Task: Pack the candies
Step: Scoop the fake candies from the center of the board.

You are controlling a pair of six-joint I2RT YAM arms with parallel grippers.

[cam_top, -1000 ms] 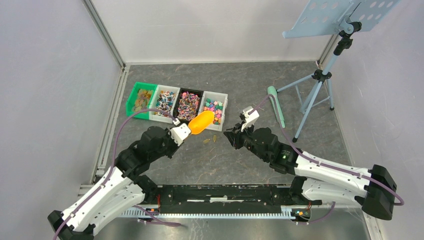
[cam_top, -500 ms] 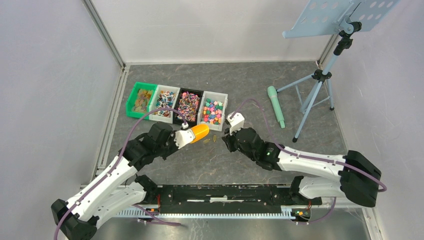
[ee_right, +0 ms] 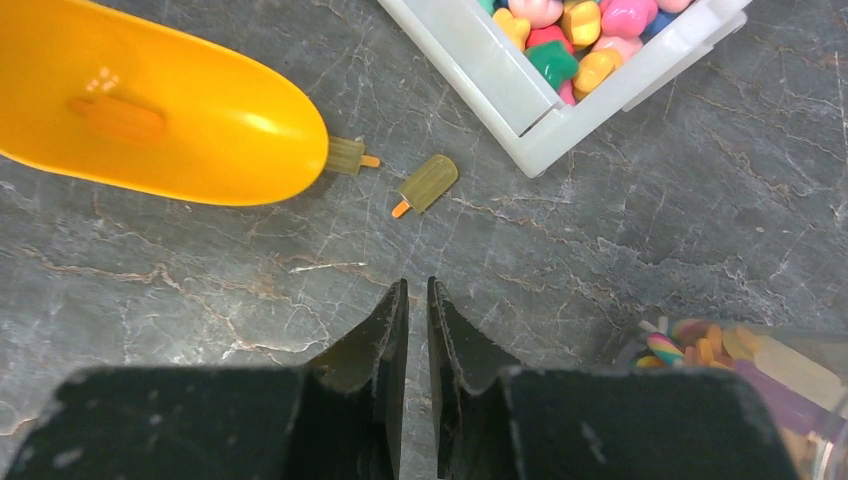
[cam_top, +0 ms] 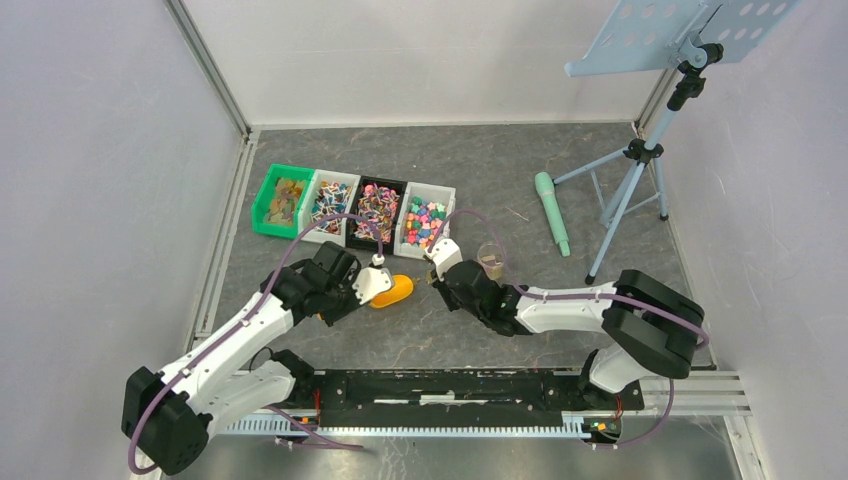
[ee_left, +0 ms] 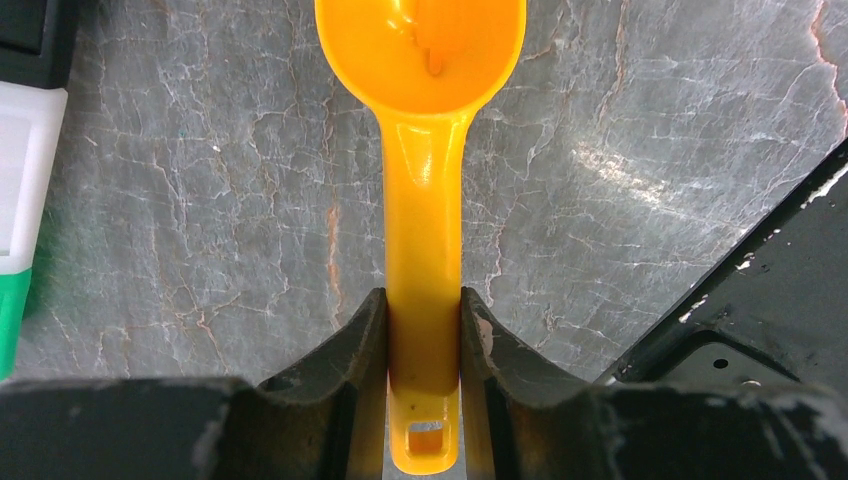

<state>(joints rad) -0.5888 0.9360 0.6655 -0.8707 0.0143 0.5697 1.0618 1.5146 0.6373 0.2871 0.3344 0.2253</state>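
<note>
My left gripper point(ee_left: 424, 310) is shut on the handle of the orange scoop point(ee_left: 424, 200), whose bowl point(cam_top: 395, 291) lies low over the floor in front of the bins. One orange candy point(ee_right: 118, 118) lies in the bowl. Two loose yellowish candies point(ee_right: 428, 184) point(ee_right: 348, 155) lie on the floor by the scoop's tip. My right gripper point(ee_right: 416, 290) hovers just short of them, open by only a narrow slit and holding nothing. Many candies point(ee_right: 560, 40) fill the white bin point(ee_right: 480, 75).
Several bins of sweets point(cam_top: 353, 208) stand in a row at the back left. A clear jar point(cam_top: 490, 259) with striped sweets stands right beside my right wrist. A green cylinder point(cam_top: 551, 211) and a stand's tripod point(cam_top: 625, 195) are at the right.
The left arm has drawn the scoop back from the bins and lowered it to the floor. The right gripper has swung left towards the loose candies and narrowed, uncovering the jar.
</note>
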